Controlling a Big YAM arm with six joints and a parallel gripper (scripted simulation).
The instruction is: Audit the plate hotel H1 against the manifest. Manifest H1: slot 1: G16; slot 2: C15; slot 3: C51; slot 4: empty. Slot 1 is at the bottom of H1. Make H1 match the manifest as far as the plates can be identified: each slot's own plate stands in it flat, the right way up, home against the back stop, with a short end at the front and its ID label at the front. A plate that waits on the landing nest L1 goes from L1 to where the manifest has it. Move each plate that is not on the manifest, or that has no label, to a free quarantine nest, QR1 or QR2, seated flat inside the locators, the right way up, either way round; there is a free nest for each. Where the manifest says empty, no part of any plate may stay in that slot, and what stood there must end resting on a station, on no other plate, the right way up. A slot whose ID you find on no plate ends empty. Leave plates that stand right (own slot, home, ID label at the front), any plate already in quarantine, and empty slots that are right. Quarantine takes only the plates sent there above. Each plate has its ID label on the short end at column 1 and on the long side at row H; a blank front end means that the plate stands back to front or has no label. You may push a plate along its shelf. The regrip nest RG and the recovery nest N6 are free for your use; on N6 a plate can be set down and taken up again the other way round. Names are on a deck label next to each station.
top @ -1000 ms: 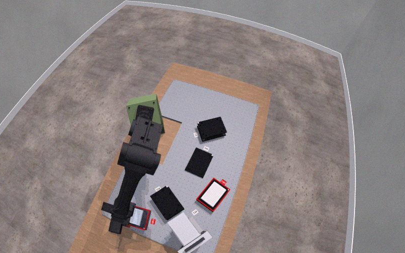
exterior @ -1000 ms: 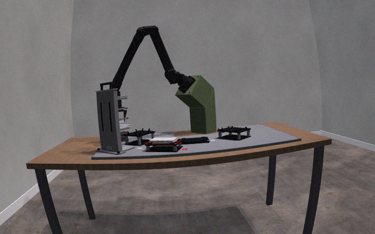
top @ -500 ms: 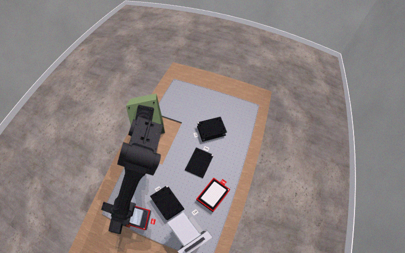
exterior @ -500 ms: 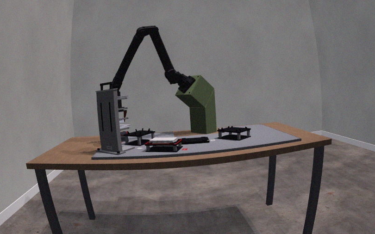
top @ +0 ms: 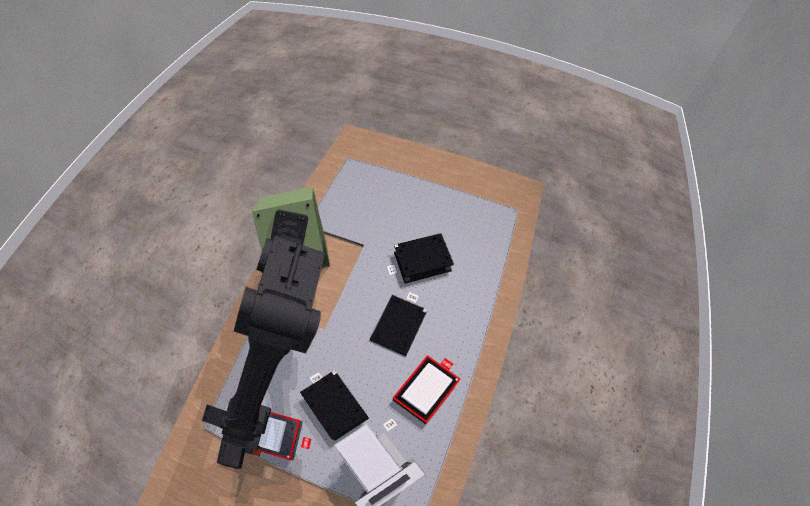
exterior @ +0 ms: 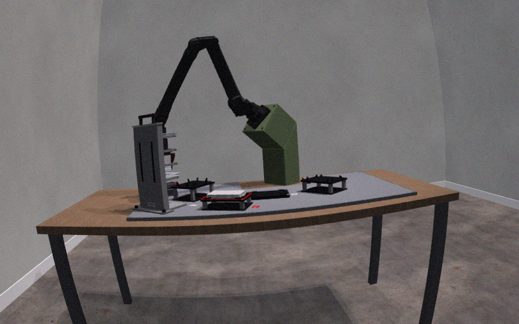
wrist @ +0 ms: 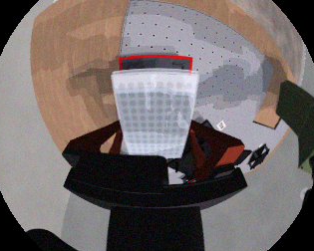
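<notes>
The arm reaches out over the near-left corner of the desk (exterior: 394, 201), and the end effector (wrist: 163, 157) hangs above a red-framed quarantine nest (top: 295, 440) with a pale, gridded plate (wrist: 155, 114) between its fingers. The fingers stand wide, spread across the plate's width, and by the look of it they are clamped on it; the plate fills the wrist view with the nest's red frame (wrist: 156, 60) peeking out beyond its far edge. Whether the plate is down inside the locators or a touch above them, I cannot tell from here. Over on the other side, the second red-framed nest (top: 403, 402) already carries a white plate (top: 427, 388), and the plate hotel (exterior: 148, 169) stands at the end of the grey deck (top: 458, 251). Now the danger, as I judge it: let go while the plate sits skewed or perched on a locator and it ends tilted, not flat. Pull away too low and a finger could drag the plate off its seat.
</notes>
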